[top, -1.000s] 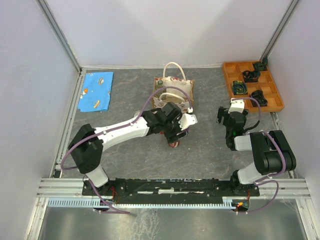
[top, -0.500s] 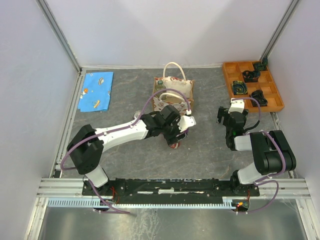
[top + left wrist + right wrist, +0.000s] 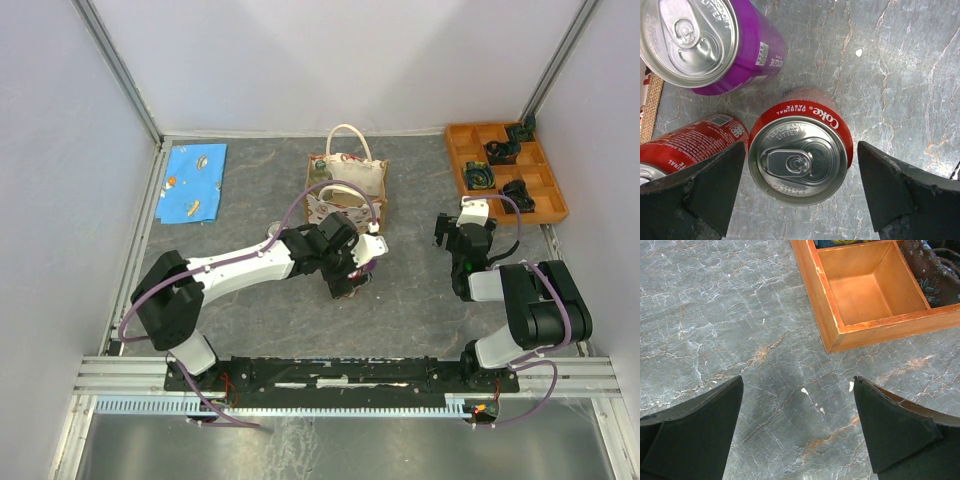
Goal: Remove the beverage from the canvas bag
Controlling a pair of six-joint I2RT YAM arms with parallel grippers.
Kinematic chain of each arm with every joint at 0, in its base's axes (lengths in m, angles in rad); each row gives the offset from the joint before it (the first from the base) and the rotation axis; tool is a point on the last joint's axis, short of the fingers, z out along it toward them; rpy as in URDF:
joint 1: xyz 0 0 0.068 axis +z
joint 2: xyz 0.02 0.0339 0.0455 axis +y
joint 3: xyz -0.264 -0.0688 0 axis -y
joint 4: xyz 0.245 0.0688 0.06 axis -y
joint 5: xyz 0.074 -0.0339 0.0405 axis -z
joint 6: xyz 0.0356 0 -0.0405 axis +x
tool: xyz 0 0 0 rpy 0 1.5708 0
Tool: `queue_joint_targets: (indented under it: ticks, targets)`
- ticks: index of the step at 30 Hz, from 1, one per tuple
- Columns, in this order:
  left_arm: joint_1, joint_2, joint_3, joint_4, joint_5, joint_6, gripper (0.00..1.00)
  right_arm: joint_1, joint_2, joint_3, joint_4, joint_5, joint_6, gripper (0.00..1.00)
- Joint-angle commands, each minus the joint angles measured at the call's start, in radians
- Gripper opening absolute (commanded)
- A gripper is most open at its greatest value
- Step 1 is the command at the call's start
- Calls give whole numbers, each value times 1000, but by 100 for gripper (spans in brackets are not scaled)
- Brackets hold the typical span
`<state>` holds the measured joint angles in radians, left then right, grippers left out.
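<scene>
Left wrist view: your left gripper (image 3: 800,147) stood wide astride the red aluminium Coke can (image 3: 800,162), centre frame; right gripper (image 3: 797,377) likewise wide.

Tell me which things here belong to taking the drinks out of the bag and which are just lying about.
Job: canvas bag, Coke can, purple can, second red can, left gripper.
Lying about: orange tray, blue cloth.

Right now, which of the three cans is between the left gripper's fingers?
The Coke can, standing centred in the open left gripper. The purple can stands farther off; the other red can is outside one finger.
</scene>
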<state>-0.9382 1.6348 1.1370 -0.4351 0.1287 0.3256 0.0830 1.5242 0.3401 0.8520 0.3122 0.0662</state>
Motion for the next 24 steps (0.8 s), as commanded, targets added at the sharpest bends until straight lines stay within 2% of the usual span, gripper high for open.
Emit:
queue_joint_targets:
  ticks: [1, 5, 13, 17, 24]
  targets:
    - [-1, -56, 18, -17, -7, -13, 99, -3, -12, 17, 32, 7, 7, 99]
    - [2, -79, 89, -72, -13, 21, 99, -3, -12, 17, 32, 7, 7, 99]
    - [43, -190, 350, -166, -5, 93, 99, -3, -13, 18, 32, 7, 6, 99]
    - [142, -202, 409, -87, 21, 57, 97, -3, -13, 17, 32, 7, 6, 99]
    - [344, -127, 429, 133, 75, -93, 77, -4, -12, 17, 32, 7, 7, 99]
